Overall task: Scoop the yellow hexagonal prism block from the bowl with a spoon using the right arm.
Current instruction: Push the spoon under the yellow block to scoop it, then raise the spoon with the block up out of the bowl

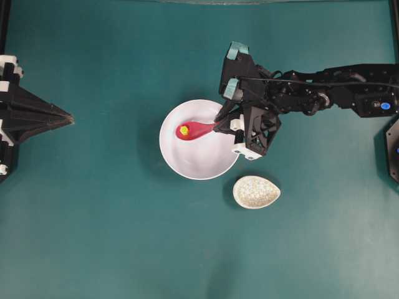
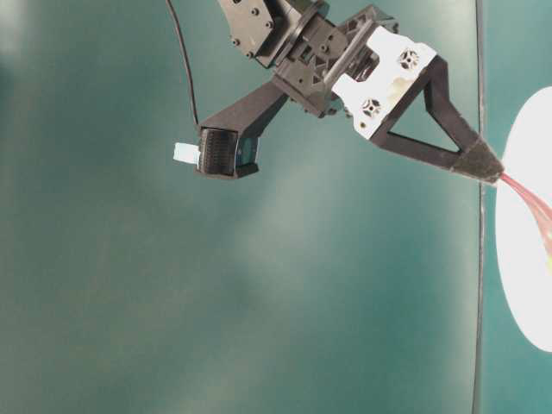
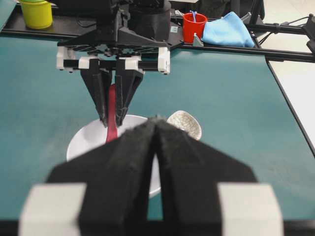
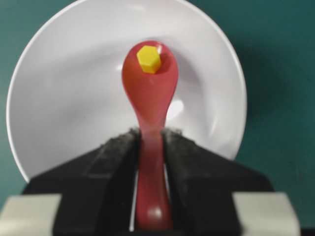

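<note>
Right gripper (image 4: 150,147) clamped on spoon (image 4: 147,98); yellow hexagonal prism block (image 4: 148,59) aboard over bowl (image 4: 59,98). Lift level, slowly, avoiding tilt.

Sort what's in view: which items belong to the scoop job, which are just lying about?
Job: yellow block, lying in the spoon; white bowl; right gripper, shut on the spoon handle.
Lying about: speckled spoon rest; left gripper, parked shut; yellow cup, red cup, blue cloth.

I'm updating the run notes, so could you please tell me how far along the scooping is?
Done: the yellow block already sits in the spoon. In hand: the right gripper is shut on the spoon's handle, scoop over the white bowl. Left: carrying it clear of the bowl. The left gripper sits shut, far off.
</note>
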